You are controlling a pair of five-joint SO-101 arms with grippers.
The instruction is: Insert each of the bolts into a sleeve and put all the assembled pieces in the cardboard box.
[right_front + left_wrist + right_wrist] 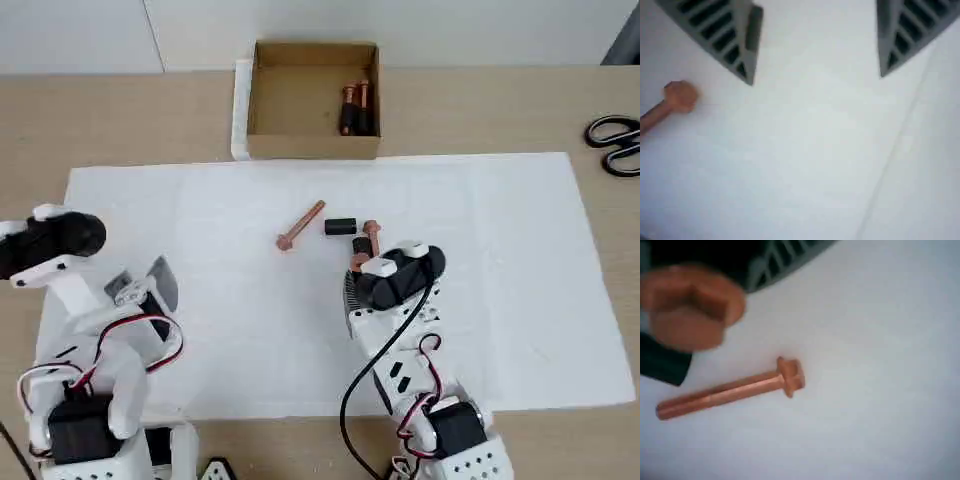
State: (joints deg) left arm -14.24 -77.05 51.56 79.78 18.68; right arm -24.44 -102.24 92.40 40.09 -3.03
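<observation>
Right gripper clamped one bolt just beside the sleeve; loose bolt lay on its other side. Left gripper gaped wide, well apart from sleeve. Cardboard box beyond sleeve held assembled pieces.

high: fixed overhead, slanting down on table, arm bases at near edge, cardboard box at far edge | left wrist: very close over white sheet, facing down between own fingers | right wrist: same closeness, held bolt almost at lens | shared: loose bolt mid-sheet in high = loose bolt in right wrist
</observation>
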